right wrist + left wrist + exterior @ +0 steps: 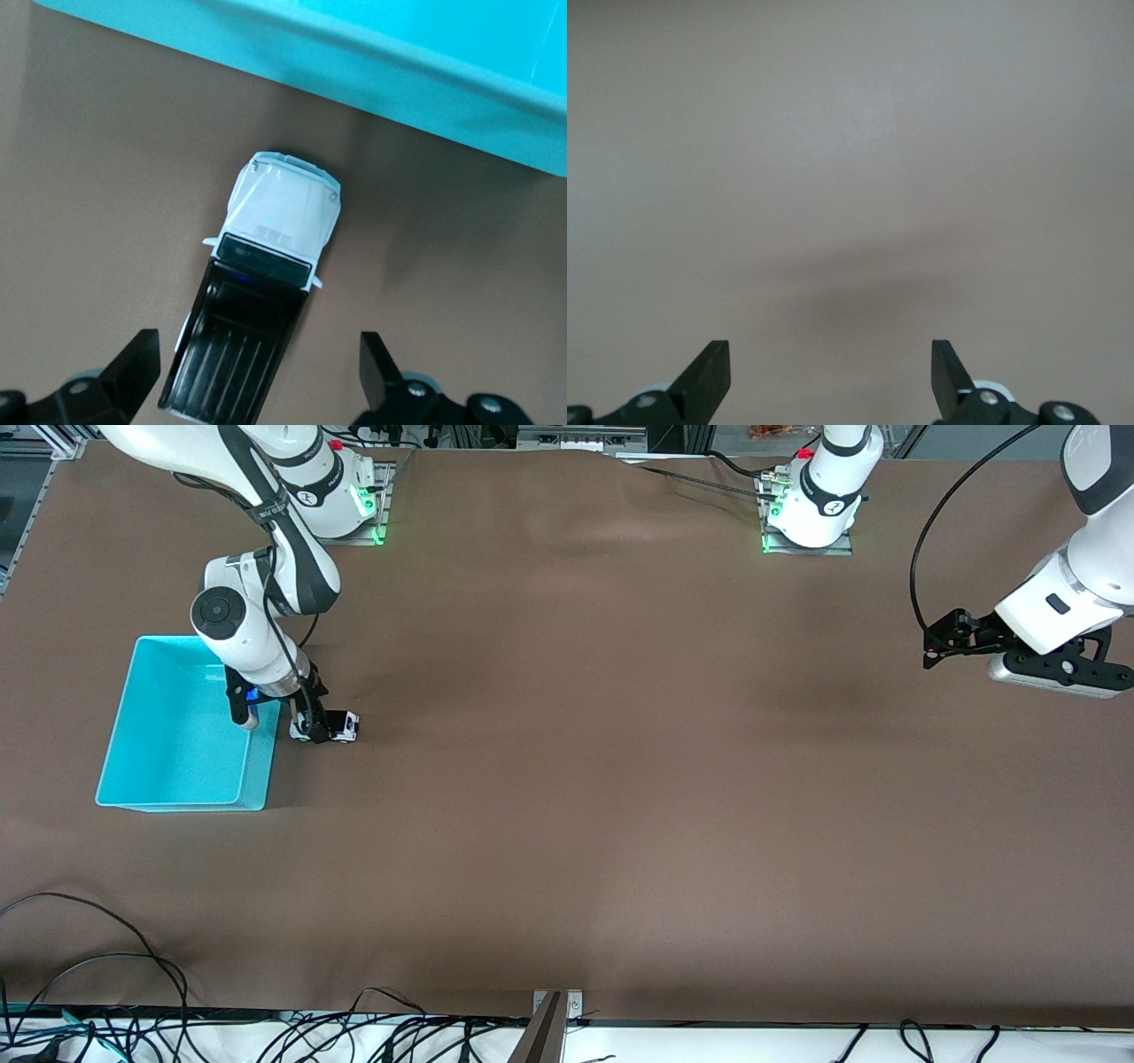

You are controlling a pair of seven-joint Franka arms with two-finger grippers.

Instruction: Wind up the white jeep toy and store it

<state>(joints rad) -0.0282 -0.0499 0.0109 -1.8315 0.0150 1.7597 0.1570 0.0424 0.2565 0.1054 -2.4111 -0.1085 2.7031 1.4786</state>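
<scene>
The right gripper [276,717] hangs low over the brown table [576,779], its fingers spread wide and holding nothing. The white jeep toy [257,310] stands on the table directly below it, between the two fingertips but touching neither, its black rear roof toward the wrist and its white hood pointing at the wall of the turquoise bin [124,771] just beside it. The left gripper [831,376] waits, likewise spread and empty, above bare table at the left arm's end.
</scene>
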